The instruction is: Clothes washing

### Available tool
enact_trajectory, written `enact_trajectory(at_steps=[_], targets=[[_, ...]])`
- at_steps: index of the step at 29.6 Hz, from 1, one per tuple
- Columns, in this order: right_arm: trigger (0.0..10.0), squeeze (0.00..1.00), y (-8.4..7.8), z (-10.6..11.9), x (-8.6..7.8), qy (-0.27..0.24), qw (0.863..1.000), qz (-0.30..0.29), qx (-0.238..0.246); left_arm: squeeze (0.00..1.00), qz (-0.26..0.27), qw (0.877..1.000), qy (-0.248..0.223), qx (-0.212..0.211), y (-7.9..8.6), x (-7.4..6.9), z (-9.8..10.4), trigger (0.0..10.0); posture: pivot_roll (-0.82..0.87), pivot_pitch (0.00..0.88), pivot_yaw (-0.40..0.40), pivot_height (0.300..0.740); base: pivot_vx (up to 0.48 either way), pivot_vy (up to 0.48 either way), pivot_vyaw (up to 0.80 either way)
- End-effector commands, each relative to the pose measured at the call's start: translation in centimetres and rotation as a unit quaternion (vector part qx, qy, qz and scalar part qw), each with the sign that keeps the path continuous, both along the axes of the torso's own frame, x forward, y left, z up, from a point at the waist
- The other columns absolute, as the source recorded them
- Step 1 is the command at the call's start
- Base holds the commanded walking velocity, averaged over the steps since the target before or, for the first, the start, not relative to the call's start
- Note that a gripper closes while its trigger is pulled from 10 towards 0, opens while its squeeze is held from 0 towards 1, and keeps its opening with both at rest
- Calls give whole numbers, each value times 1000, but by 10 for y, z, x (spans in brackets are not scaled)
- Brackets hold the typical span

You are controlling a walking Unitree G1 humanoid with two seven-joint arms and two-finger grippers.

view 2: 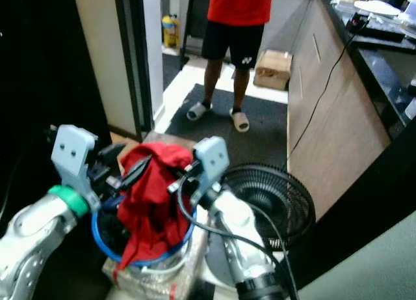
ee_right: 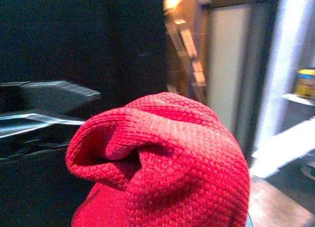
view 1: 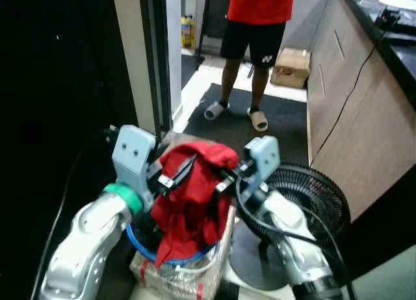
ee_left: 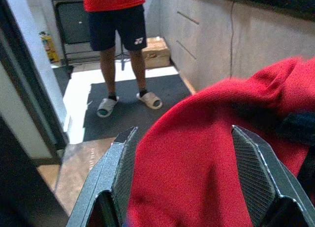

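The right tool (view 1: pixel 224 179) grips a red garment (view 1: pixel 192 199) above the blue-rimmed basket (view 1: pixel 170 258); by appearances, loading and washing remain ahead.

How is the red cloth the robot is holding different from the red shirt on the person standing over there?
The red cloth is bunched and crumpled, while the red shirt hangs smooth on the person. The cloth droops over a blue-rimmed basket, between the left gripper and right gripper; the shirt is worn on a body, above dark shorts. The cloth is close to the robot; the shirt is farther off. Both are bright red.
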State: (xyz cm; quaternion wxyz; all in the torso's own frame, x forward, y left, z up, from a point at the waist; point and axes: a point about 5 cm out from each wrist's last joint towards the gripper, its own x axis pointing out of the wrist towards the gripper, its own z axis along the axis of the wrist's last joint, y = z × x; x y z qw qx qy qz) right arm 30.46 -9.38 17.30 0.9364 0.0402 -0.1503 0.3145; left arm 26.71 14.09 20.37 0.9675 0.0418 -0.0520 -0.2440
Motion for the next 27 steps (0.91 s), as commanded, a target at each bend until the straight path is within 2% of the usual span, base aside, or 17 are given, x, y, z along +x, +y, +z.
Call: enact_trajectory(at_steps=[1,2,3,7,9,11,13,14,17,18,19,21,23,24,26,27], targets=[[10000,0,-17,8,-2,-15,998,-56,19,0,-5,1000,5,11,1,-4,-3,10000,126,0,24,740,0,0,0],[10000,0,-33,6,-3,-13,993,-113,28,0,-2,1000,11,15,4,-7,-7,10000,119,0,24,740,0,0,0],[10000,0,-53,-6,-9,5,983,-181,23,0,18,999,31,22,10,-8,-20,10000,113,0,27,740,0,0,0],[10000,0,-59,-14,-14,17,980,-198,14,0,30,998,43,26,13,-8,-28,10000,113,0,27,740,0,0,0],[10000,0,-64,-40,-29,54,977,-204,-15,0,57,995,79,30,20,-9,-51,10000,106,0,30,740,0,0,0],[10000,0,-64,-40,-29,54,977,-204,-15,0,57,995,79,30,20,-9,-51,10000,106,0,30,740,0,0,0],[10000,0,-63,-59,-41,82,975,-200,-39,0,83,990,102,43,26,-10,-68,10000,100,0,33,740,0,0,0],[10000,0,-63,-59,-41,82,975,-200,-39,0,83,990,102,43,26,-10,-68,10000,100,0,33,740,0,0,0],[10000,0,-63,-55,-43,78,974,-210,-35,0,93,990,97,35,26,-6,-64,10000,99,0,34,740,0,0,0],[10000,0,-64,-45,-40,62,973,-222,-28,0,99,991,82,26,23,0,-56,10000,97,0,36,740,0,0,0],[10000,0,-64,-45,-40,62,973,-222,-28,0,99,991,82,26,23,0,-56,10000,97,0,36,740,0,0,0],[10000,0,-62,-10,-25,-12,970,-242,-38,0,113,993,20,0,18,21,-21,10000,96,0,39,740,0,0,0],[10000,0,-62,-10,-25,-12,970,-242,-38,0,113,993,20,0,18,21,-21,10000,96,0,39,740,0,0,0],[10000,0,-61,2,-21,-38,968,-245,-47,0,117,993,-1,-7,16,26,-9,10000,97,0,39,740,0,0,0],[10000,0,-61,2,-21,-38,968,-245,-47,0,117,993,-1,-7,16,26,-9,10000,97,0,39,740,0,0,0],[10000,0,-58,18,-16,-70,965,-246,-55,0,117,992,-39,-17,13,32,14,10000,100,0,38,740,0,0,0]])
